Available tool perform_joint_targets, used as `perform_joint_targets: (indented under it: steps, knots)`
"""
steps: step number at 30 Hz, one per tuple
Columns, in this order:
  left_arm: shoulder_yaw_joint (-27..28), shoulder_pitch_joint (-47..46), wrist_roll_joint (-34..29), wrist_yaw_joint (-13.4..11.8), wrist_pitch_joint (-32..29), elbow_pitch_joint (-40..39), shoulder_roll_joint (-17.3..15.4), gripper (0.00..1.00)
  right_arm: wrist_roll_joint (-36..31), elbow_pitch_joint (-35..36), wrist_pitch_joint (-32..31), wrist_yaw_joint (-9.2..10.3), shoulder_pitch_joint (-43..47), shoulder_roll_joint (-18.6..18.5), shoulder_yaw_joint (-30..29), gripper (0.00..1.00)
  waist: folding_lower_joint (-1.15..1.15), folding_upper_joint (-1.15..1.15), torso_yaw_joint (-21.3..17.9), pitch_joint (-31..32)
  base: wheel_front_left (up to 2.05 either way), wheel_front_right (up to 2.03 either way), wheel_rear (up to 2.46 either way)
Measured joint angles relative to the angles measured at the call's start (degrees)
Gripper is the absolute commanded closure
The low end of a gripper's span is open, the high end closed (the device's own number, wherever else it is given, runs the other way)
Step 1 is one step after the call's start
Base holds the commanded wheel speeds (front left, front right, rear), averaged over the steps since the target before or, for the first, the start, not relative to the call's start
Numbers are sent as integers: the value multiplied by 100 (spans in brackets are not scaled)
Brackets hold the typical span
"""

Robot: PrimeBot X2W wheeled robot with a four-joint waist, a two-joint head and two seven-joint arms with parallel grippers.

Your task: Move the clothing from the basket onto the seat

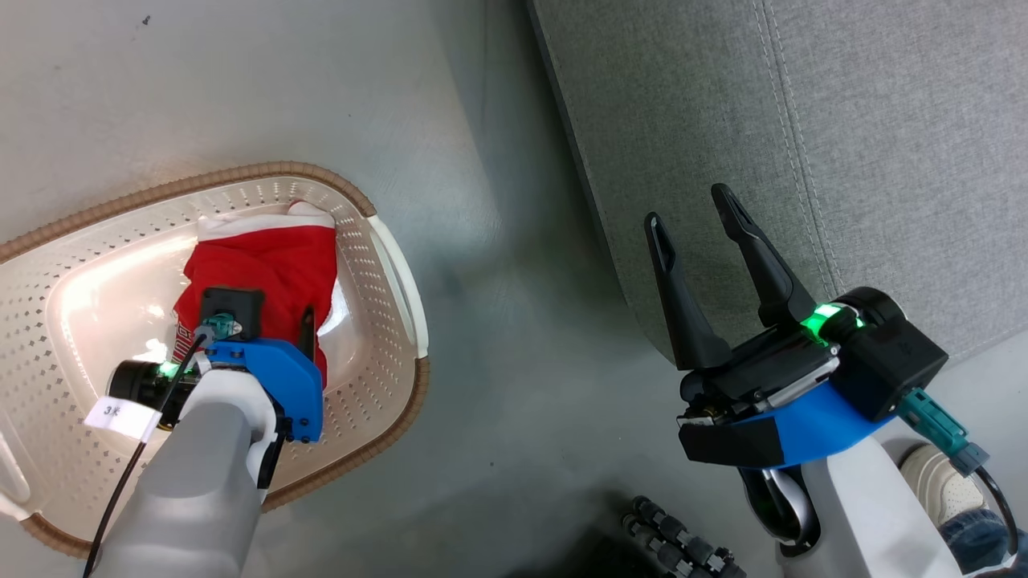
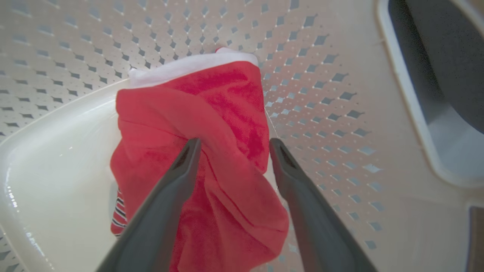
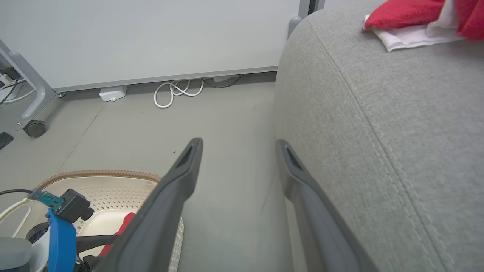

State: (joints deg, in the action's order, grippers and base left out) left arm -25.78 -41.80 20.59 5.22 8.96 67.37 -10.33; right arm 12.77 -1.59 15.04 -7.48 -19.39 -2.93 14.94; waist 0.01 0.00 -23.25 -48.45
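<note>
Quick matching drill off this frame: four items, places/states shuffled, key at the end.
1 left gripper
2 right gripper
3 basket
4 white cable

A coiled on the floor by the wall
B open, empty, beside the sofa
C on the floor, red clothing inside
D open, fingers astride the red clothing

Pairs: 1-D, 2-B, 3-C, 4-A

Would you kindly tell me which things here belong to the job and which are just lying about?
Job: basket; red garment in it; sofa; red garment on sofa; left hand.
Lying about: white cable; wheeled frame; pale shoe.
</note>
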Motion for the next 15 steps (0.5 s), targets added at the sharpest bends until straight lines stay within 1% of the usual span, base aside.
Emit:
perform_joint_targets:
  steps: [4,9,15]
  knots:
    - [0,-94,32,-170,-199,222,105,0,8,46,1,0,-4,0,15,0,0,0,-1,-46,0,0,0]
    - [5,-157,80,-458,-481,406,223,0,7,75,1,0,1,0,10,0,0,0,26,-90,0,0,0]
    - [-40,-201,115,-624,-694,501,319,0,-10,91,1,0,19,0,-4,0,0,0,62,-127,0,0,0]
